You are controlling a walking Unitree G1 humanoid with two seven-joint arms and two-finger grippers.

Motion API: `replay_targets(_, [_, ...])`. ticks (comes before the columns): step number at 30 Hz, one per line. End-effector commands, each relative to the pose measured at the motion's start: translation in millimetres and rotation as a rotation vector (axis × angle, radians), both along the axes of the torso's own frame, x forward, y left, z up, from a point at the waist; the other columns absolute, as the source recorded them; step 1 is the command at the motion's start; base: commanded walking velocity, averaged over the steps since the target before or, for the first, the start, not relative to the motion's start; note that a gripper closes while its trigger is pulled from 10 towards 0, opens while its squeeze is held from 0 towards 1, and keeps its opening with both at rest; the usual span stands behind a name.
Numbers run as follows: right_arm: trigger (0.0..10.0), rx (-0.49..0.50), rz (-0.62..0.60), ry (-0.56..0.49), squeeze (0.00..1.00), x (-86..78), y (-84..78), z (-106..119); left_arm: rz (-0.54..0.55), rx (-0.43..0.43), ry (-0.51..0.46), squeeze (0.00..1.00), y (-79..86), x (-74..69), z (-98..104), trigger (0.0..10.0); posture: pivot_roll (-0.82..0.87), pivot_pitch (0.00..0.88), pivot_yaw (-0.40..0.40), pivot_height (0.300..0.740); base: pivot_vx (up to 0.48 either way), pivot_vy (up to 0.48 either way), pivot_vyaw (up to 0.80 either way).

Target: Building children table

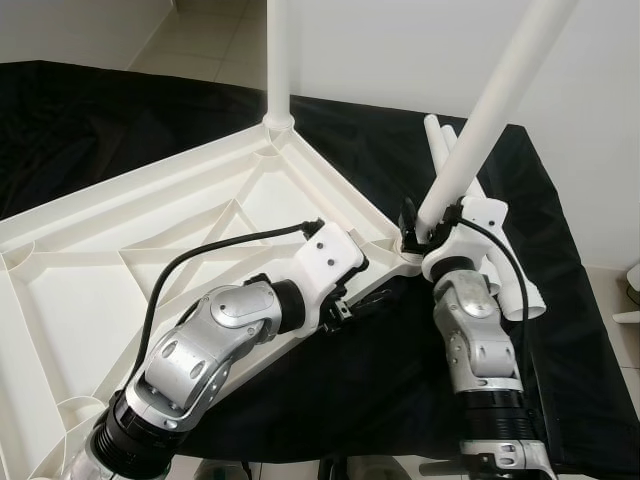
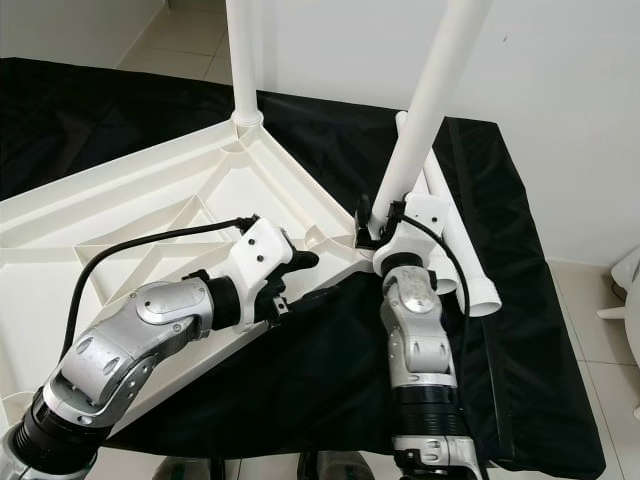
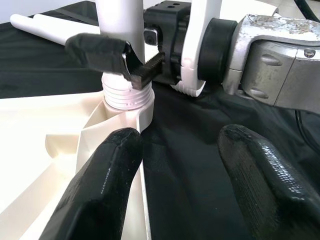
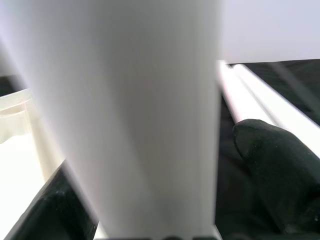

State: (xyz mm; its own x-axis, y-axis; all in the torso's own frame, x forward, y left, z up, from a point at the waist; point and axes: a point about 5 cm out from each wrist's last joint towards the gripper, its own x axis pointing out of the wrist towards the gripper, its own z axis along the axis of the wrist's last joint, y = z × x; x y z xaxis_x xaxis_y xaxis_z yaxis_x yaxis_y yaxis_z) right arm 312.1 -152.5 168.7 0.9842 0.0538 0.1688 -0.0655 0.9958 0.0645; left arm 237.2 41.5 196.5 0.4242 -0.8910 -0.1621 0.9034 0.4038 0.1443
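right gripper [image 1: 428, 232] open around tilted leg [image 1: 490, 110] at tabletop [image 1: 90, 270] corner socket; left gripper [image 3: 175, 165] spread beside socket. risks cross-threading, leg leaning off-axis.

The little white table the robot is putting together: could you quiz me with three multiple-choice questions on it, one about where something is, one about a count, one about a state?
1. Where are the spare legs?
A. on the black cloth beyond the right gripper
B. on the tiled floor
C. on top of the tabletop

2. How many legs stand in the tabletop corners?
A. none
B. two
C. four

3. What is the right gripper doing?
A. hanging idle
B. open around the tilted leg
C. pressing the cloth

Answers: 1 A, they lie on the cloth; 2 B, one upright leg, one tilted; 3 B, its fingers stand open around the leg above the threads.
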Motion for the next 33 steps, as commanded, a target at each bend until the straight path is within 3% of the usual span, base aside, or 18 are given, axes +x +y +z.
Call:
replay_targets(1, [10.0, 0.012, 0.121, -0.008, 0.0, -4.7, 1.9, -3, -0.009, 0.012, 0.023, 0.0, -1.2, -1.3, -5, 10.0, 0.05, 0.079, -0.073, 0.74, 0.0, 0.0, 0.0])
replay_targets(4, [10.0, 0.017, 0.163, -0.013, 0.0, -5.6, 1.0, -3, -0.01, 0.012, 0.023, 0.0, -1.2, -1.1, -5, 10.0, 0.05, 0.077, -0.072, 0.74, 0.0, 0.0, 0.0])
replay_targets(11, [10.0, -0.076, 0.301, -0.024, 0.0, -0.3, -22.8, -5, -0.016, 0.014, 0.029, 0.0, -1.0, -1.0, -5, 10.0, 0.05, 0.067, -0.062, 0.74, 0.0, 0.0, 0.0])
replay_targets(20, [10.0, -0.117, 0.418, 0.012, 0.0, 11.3, -55.3, -5, -0.016, 0.023, 0.027, 0.0, 1.4, -0.6, -4, 10.0, 0.06, 0.059, -0.053, 0.74, 0.0, 0.0, 0.0])
replay_targets(33, [10.0, -0.129, 0.514, 0.053, 0.0, 24.9, -64.3, -12, -0.016, 0.025, 0.028, 0.0, 1.8, 0.3, -4, 10.0, 0.07, 0.05, -0.045, 0.74, 0.0, 0.0, 0.0])
